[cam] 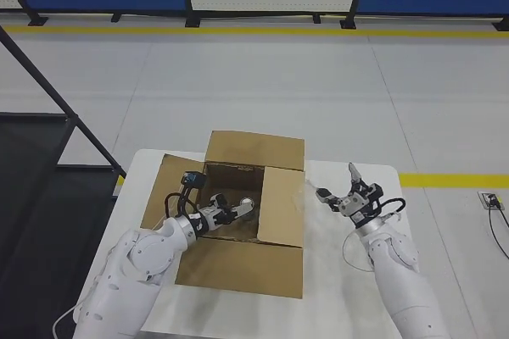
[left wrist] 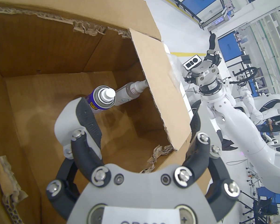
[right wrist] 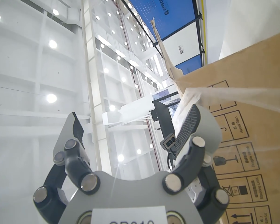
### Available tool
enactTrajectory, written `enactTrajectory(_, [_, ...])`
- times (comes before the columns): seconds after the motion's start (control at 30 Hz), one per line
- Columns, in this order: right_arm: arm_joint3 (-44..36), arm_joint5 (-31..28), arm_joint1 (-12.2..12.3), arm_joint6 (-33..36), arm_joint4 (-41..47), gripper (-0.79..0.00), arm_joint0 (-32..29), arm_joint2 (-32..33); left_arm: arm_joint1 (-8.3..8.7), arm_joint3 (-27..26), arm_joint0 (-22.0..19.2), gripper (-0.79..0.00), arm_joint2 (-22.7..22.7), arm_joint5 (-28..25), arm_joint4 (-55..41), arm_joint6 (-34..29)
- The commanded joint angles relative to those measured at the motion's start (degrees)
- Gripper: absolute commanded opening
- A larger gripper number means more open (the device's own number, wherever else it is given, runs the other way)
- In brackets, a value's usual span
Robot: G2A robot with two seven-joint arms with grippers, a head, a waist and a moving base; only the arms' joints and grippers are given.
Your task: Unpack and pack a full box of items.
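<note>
box: brown cardboard box (cam: 254, 151), flaps open, on white table (cam: 322, 313)
left gripper (left wrist: 140, 115): released, empty, inside box
contents: blue spray can (left wrist: 102, 99) beside grey-white bottle (left wrist: 128, 93), inside box
right gripper (cam: 339, 185): released, empty, outside box

We count one cardboard box (cam: 282, 208). Inside it, just ahead of the left gripper (left wrist: 140, 113), we count two items: one spray can (left wrist: 102, 99) and one bottle (left wrist: 128, 92). Beside the right gripper (cam: 339, 185) lies one piece of clear plastic (left wrist: 173, 66).
</note>
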Motion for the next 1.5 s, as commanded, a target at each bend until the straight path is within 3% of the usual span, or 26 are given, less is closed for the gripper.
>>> enactTrajectory(0.0, [0.3,2.7,0.2,0.4,-1.1,0.0,0.3,-0.4,0.03,-0.2,0.2,0.0,0.0,0.0,0.1,0.1])
enactTrajectory(0.17, [1.8,10.0,0.7,-0.7,-4.8,0.0,2.2,-1.6,0.09,-0.4,0.4,0.0,0.0,0.3,0.2,0.3])
enactTrajectory(0.4, [4.0,14.5,1.0,-0.6,-5.9,0.0,3.8,-2.6,0.15,-0.6,0.5,0.0,0.0,0.4,0.4,0.4])
enactTrajectory(0.9, [10.3,10.5,-1.1,-2.3,4.7,0.0,7.0,-4.4,0.37,-1.2,1.2,0.0,-0.5,1.1,0.7,1.1])
enactTrajectory(1.47, [11.6,-1.5,-1.8,1.4,11.2,0.0,6.4,-2.0,0.69,-1.8,1.9,0.0,-1.2,0.9,1.0,1.2])
